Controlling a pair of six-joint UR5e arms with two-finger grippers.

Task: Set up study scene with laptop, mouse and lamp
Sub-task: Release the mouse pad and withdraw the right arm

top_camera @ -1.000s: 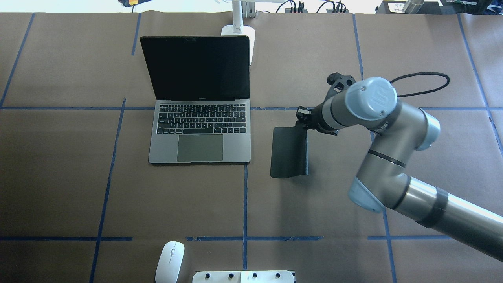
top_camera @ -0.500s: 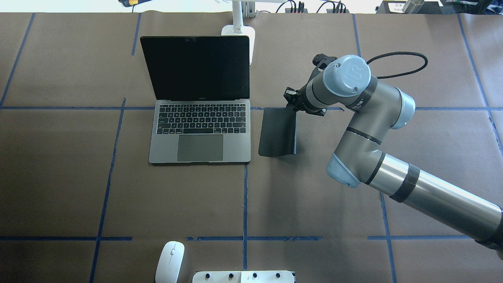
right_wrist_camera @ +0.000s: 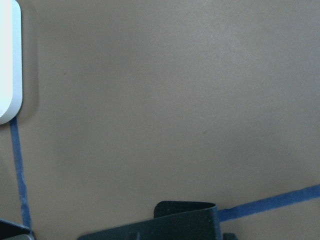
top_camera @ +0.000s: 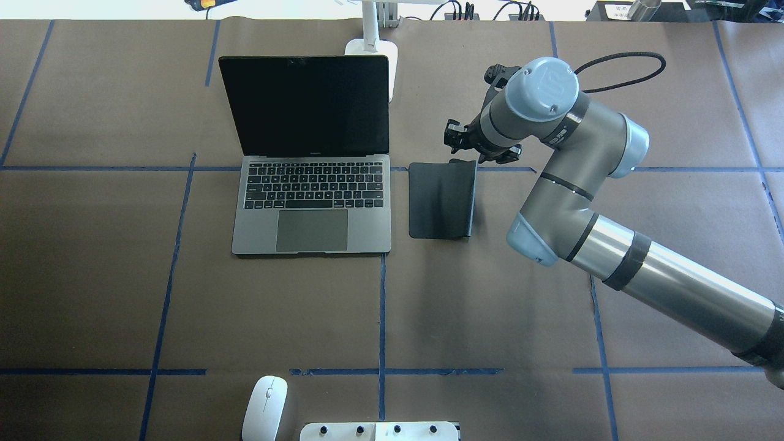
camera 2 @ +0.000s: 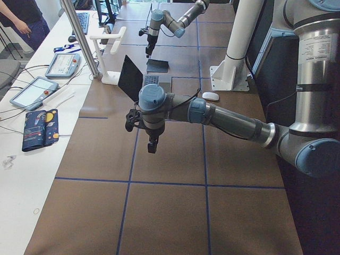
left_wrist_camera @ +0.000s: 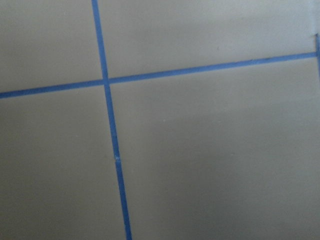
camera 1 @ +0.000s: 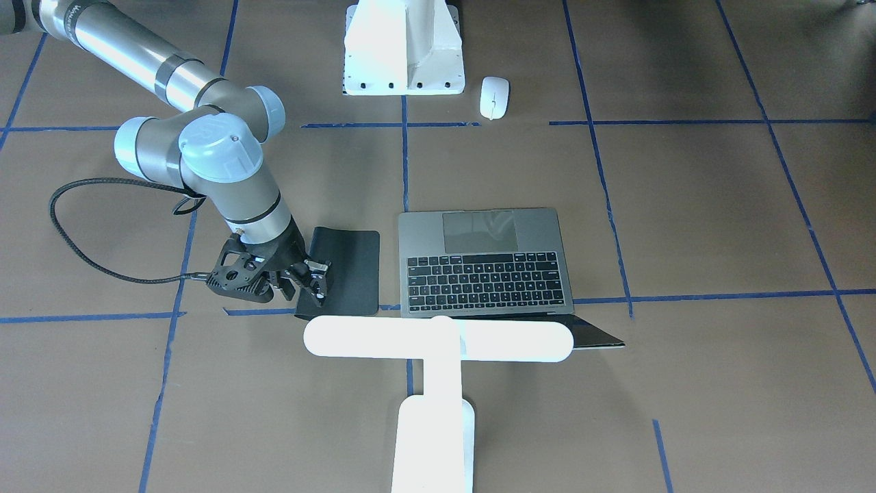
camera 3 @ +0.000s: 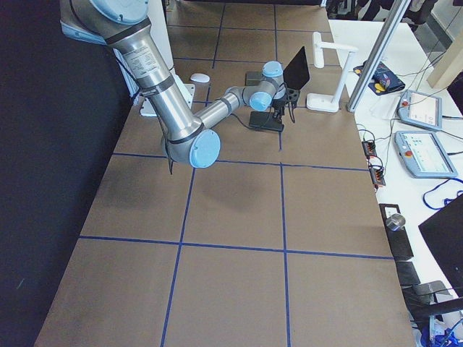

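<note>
The open dark-grey laptop (top_camera: 312, 202) (camera 1: 486, 274) sits left of centre. The white mouse (top_camera: 264, 407) (camera 1: 494, 97) lies near the robot's base. The white T-shaped lamp (camera 1: 438, 340) stands behind the laptop, and its base shows in the overhead view (top_camera: 373, 52). My right gripper (top_camera: 460, 153) (camera 1: 316, 286) is at the far end of a black mouse pad (top_camera: 442, 199) (camera 1: 345, 270) and is opening at its far right corner. The pad lies mostly flat just right of the laptop, with its right edge curled up. My left gripper (camera 2: 152, 146) hovers over bare table; I cannot tell whether it is open.
The white flared pedestal (camera 1: 404, 68) (top_camera: 380, 430) stands beside the mouse at the robot's side. A black cable (top_camera: 631, 58) loops in the air from my right gripper. Blue tape lines cross the brown table cover. Tablets and cases lie on a side table (camera 2: 42, 90).
My right gripper has carried the mouse pad left and away from the robot, toward the laptop. The pad was held by its far edge before; now it lies mostly flat beside the laptop.
</note>
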